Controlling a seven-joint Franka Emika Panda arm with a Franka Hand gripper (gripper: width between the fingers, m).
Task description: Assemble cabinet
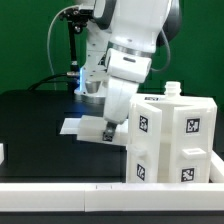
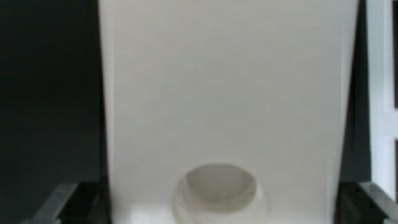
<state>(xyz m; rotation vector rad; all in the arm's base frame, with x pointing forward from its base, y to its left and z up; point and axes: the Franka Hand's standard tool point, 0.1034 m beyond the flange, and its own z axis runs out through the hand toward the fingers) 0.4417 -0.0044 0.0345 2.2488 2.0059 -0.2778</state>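
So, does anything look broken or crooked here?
Nothing stands out. The cabinet stands upright with no cracks showing. In the wrist view, the white panel runs straight between the two sides of the gripper.

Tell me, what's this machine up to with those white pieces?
A robot arm is putting furniture together. Its gripper is low over the table, beside the tagged cabinet body standing on the exterior view's right. The fingers sit either side of a flat white panel; whether they are squeezing it is unclear.
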